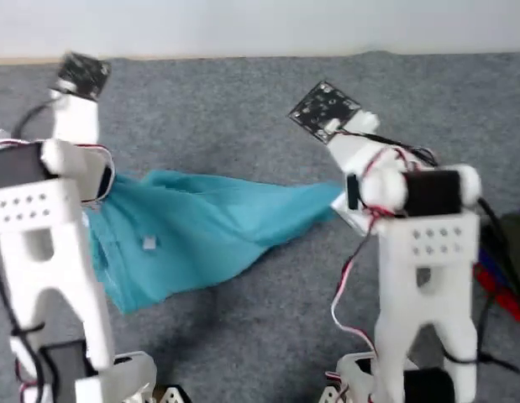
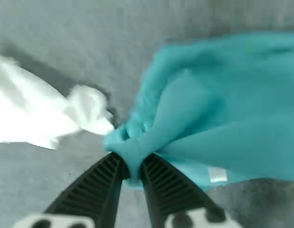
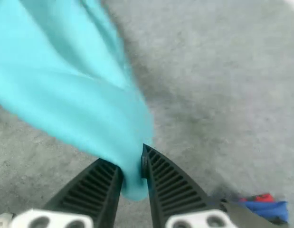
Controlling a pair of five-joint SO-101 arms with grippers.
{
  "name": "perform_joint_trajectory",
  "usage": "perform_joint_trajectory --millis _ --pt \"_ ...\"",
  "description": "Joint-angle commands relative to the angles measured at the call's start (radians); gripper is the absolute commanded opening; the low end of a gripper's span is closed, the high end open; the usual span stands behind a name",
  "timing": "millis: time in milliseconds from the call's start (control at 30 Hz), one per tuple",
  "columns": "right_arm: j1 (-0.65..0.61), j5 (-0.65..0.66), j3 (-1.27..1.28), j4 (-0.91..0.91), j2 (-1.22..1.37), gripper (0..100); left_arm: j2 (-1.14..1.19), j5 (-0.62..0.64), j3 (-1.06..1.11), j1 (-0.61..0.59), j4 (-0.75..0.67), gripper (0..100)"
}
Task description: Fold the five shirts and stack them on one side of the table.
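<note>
The left fingers (image 2: 97, 185) are pinched shut on a bunched edge of a teal shirt (image 1: 201, 227). The right fingers (image 3: 97, 187) are clamped on a narrow corner at its opposite end. The shirt is stretched between the two arms and sags over the middle of the grey-covered bench (image 1: 243, 101). A crumpled white garment (image 2: 37, 118) lies on the bench close to the left fingers. Red and blue fabric (image 1: 499, 281) lies beside the right arm.
</note>
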Motion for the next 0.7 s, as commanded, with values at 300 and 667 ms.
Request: perform_joint_trajectory --millis 300,667 --pt "-0.002 0.012 0.094 -0.120 0.232 0.9 0.405 -0.118 0.030 0.009 -0.150 6" --pt "-0.001 0.005 0.094 -0.113 0.289 0.9 0.129 -0.222 -0.013 0.015 -0.014 16"
